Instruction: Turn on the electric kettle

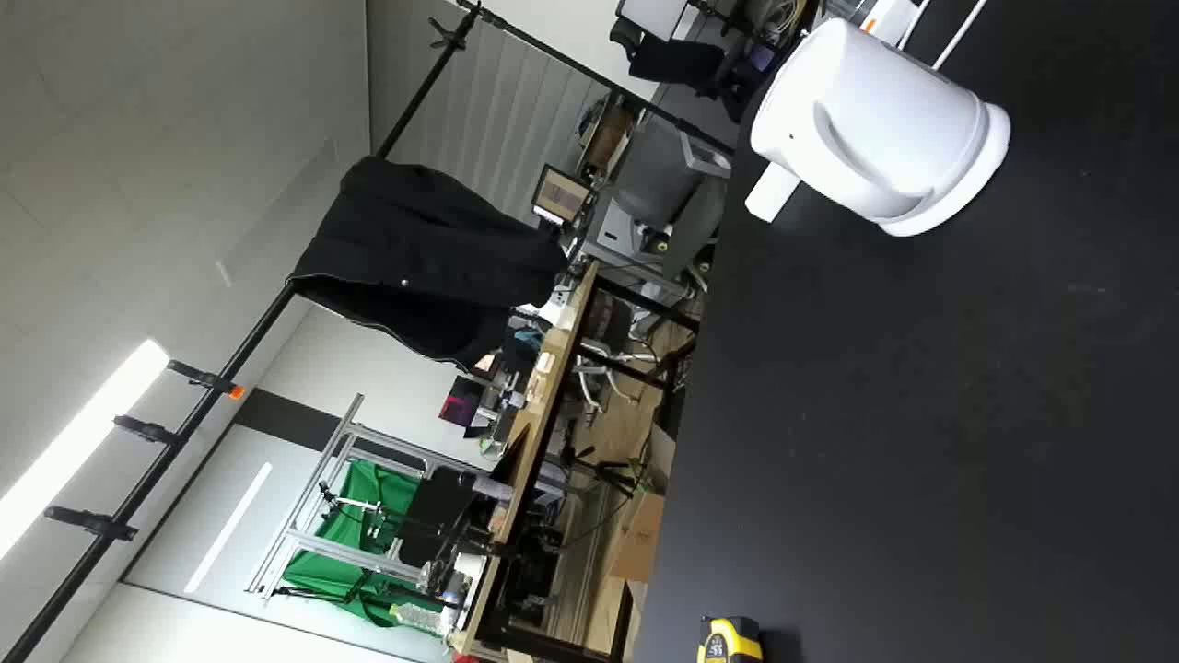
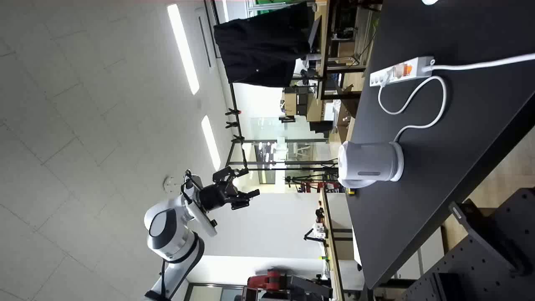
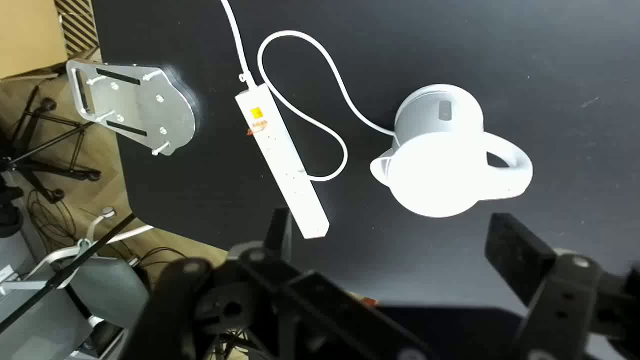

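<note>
The white electric kettle [image 3: 435,172] stands upright on its base on the black table. It shows in both exterior views [image 1: 884,129] [image 2: 370,161], whose pictures are turned sideways. In the wrist view its spout points left and its handle [image 3: 510,175] points right. Its top is washed out by glare there, and I cannot make out a switch. A small grey window [image 3: 445,110] shows on its body. My gripper [image 3: 392,235] is open and empty, high above the table and apart from the kettle. It also shows in an exterior view [image 2: 248,183].
A white power strip [image 3: 282,160] lies beside the kettle, with the kettle's white cord [image 3: 345,90] looped between them. A metal plate with a slot [image 3: 135,102] sits at the table edge. A yellow-black tape measure [image 1: 729,640] lies on the black table [image 1: 921,414].
</note>
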